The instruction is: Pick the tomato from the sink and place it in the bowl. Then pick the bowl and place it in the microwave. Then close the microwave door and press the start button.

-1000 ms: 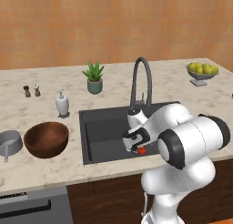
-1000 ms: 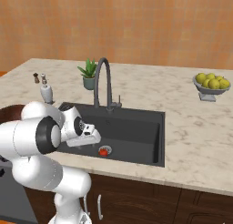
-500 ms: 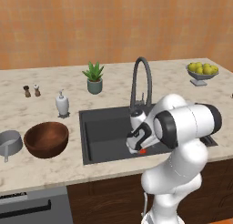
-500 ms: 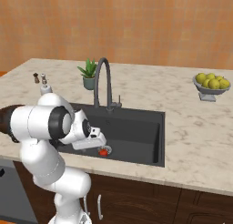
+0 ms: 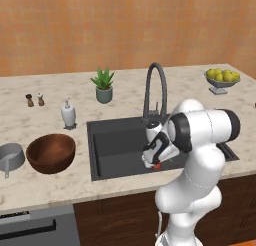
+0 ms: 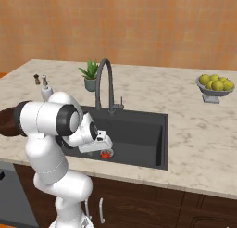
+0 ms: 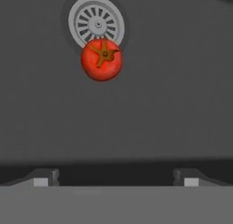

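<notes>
Working left to right from the sink (image 5: 105,150): left of it on the counter you have the brown bowl (image 5: 50,152), with the soap dispenser (image 5: 68,114) just behind it; the basin floor on that side is bare, open room. The faucet (image 5: 152,90) arches over the sink's back rim, near the arm.

Tomato (image 7: 101,59): red, round, brown star-shaped stem facing the hand camera, lying on the sink floor and overlapping the drain (image 7: 96,21).

Gripper (image 5: 151,162) hangs over the sink's front half, above the tomato, jaws spread wide with nothing between them.

Against a second ago, the hand has come lower into the sink; the tomato hasn't moved.
</notes>
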Available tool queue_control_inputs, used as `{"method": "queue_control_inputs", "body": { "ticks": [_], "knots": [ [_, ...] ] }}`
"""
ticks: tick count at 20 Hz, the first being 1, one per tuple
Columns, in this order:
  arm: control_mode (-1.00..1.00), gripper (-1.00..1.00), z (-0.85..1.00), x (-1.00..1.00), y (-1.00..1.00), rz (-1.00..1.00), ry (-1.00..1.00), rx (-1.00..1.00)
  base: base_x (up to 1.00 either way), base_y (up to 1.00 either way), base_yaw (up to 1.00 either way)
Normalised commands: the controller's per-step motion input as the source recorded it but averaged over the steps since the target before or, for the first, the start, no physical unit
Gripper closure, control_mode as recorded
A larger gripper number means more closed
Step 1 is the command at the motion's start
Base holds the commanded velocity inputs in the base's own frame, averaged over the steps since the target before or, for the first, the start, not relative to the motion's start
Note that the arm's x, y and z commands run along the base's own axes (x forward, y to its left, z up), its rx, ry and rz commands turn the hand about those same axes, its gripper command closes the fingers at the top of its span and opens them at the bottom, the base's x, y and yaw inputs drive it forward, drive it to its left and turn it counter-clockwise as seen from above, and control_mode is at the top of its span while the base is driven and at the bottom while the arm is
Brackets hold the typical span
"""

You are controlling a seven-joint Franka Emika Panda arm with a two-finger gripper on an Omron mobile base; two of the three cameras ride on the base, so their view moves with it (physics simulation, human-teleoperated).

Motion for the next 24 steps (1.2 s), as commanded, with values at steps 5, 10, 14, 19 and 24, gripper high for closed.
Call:
{"method": "queue_control_inputs", "body": {
  "ticks": [5, 10, 14, 19, 24],
  "knots": [
    [-1.00, -1.00, -0.18, 0.22, -0.04, 0.00, 0.00, 0.00, 0.00, 0.00, 0.00],
    [-1.00, -1.00, -0.23, 0.22, 0.00, 0.00, 0.00, 0.00, 0.00, 0.00, 0.00],
    [-1.00, -1.00, -0.29, 0.21, 0.00, 0.00, 0.00, 0.00, 0.00, 0.00, 0.00],
    [-1.00, -1.00, -0.24, 0.27, 0.00, 0.00, 0.00, 0.00, 0.00, 0.00, 0.00],
    [-1.00, -1.00, -0.24, 0.25, 0.00, 0.00, 0.00, 0.00, 0.00, 0.00, 0.00]
  ]
}}
